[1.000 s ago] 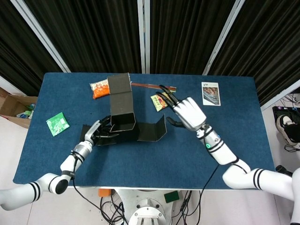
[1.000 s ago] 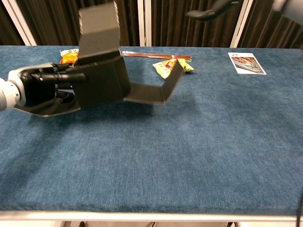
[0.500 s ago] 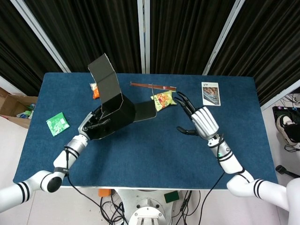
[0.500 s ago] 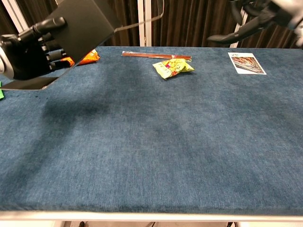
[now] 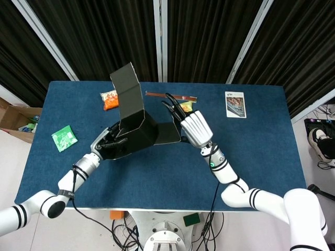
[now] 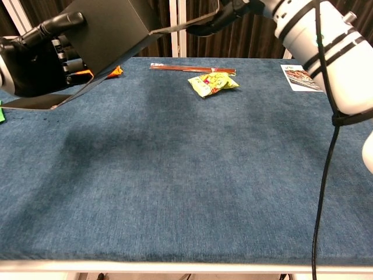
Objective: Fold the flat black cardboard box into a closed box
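The partly folded black cardboard box [image 5: 137,132] is lifted off the blue table [image 5: 261,157] and tilted. My left hand [image 5: 111,145] grips its left side from below. One tall flap [image 5: 129,92] stands up at the back. A flat flap [image 5: 168,133] sticks out to the right. My right hand [image 5: 191,127] is at that flap's far edge, fingers spread and touching it. In the chest view the box [image 6: 111,26] fills the upper left, held by the left hand [image 6: 32,58]. There the right hand's fingers [image 6: 224,11] meet the flap's tip [image 6: 183,24].
On the table's far side lie an orange snack packet [image 5: 109,98], thin red-brown sticks [image 6: 192,69], a yellow-green packet [image 6: 213,81] and a printed card [image 5: 235,104]. A green packet [image 5: 64,138] lies at the left. A cardboard carton [image 5: 15,119] sits off the table's left edge.
My left hand raised the box off the table and tilted it. My right hand swung left from open air to the box's right flap.
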`<state>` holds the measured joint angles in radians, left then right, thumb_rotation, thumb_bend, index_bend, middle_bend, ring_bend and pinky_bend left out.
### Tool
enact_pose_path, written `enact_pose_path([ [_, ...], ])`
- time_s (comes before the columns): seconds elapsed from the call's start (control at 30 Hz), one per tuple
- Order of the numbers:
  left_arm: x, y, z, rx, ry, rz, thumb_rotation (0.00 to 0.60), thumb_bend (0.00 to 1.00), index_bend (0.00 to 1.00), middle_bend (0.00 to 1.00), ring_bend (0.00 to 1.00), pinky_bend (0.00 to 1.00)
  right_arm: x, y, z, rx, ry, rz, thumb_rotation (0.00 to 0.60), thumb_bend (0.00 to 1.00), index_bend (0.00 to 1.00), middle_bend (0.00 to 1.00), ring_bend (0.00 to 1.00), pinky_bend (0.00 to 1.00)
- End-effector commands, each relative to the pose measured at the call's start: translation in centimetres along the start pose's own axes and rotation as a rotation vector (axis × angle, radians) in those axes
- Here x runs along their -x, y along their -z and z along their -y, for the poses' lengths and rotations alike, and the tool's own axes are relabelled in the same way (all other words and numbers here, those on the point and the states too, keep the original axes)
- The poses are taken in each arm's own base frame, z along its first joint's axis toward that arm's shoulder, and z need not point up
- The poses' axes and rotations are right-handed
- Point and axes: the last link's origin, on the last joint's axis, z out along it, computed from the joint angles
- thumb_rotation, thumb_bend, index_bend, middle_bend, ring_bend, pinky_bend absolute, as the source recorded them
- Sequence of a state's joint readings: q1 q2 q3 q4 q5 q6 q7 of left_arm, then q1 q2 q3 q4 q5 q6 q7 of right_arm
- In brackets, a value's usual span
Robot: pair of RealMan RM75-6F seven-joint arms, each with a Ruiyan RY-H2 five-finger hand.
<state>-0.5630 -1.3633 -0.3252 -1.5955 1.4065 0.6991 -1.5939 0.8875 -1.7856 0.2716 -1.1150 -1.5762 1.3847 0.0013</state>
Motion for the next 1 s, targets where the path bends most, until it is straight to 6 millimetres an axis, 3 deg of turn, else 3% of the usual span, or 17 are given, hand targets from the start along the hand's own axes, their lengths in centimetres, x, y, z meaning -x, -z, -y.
enact_pose_path([
  [0.03, -0.1, 0.3, 0.2, -0.021, -0.048, 0.026, 0.531, 0.0, 0.26, 0.28, 0.54, 0.8, -0.3, -0.7, 0.6, -0.032, 0.023, 0.002, 0.6, 0.06, 0.0, 0.0, 0.72, 1.0],
  [0.57, -0.7, 0.0, 1.3, -0.048, -0.221, 0.061, 0.499, 0.0, 0.26, 0.27, 0.54, 0.8, -0.9, -1.3, 1.9, -0.077, 0.014, 0.027, 0.6, 0.06, 0.0, 0.02, 0.72, 1.0],
  [0.83, -0.8, -0.5, 1.9, -0.03, -0.381, 0.063, 0.489, 0.0, 0.27, 0.27, 0.54, 0.8, 0.4, -1.3, 3.3, -0.161, 0.057, 0.081, 0.6, 0.06, 0.0, 0.16, 0.74, 1.0],
  [0.93, -0.8, -0.7, 2.3, -0.017, -0.446, 0.061, 0.489, 0.0, 0.27, 0.28, 0.54, 0.8, 1.2, -1.0, 3.8, -0.196, 0.082, 0.11, 0.6, 0.06, 0.08, 0.23, 0.75, 1.0],
  [1.0, -0.8, -0.9, 2.9, -0.004, -0.496, 0.057, 0.486, 0.0, 0.27, 0.28, 0.54, 0.79, 2.0, -0.5, 3.9, -0.222, 0.11, 0.139, 0.6, 0.06, 0.18, 0.29, 0.76, 1.0],
])
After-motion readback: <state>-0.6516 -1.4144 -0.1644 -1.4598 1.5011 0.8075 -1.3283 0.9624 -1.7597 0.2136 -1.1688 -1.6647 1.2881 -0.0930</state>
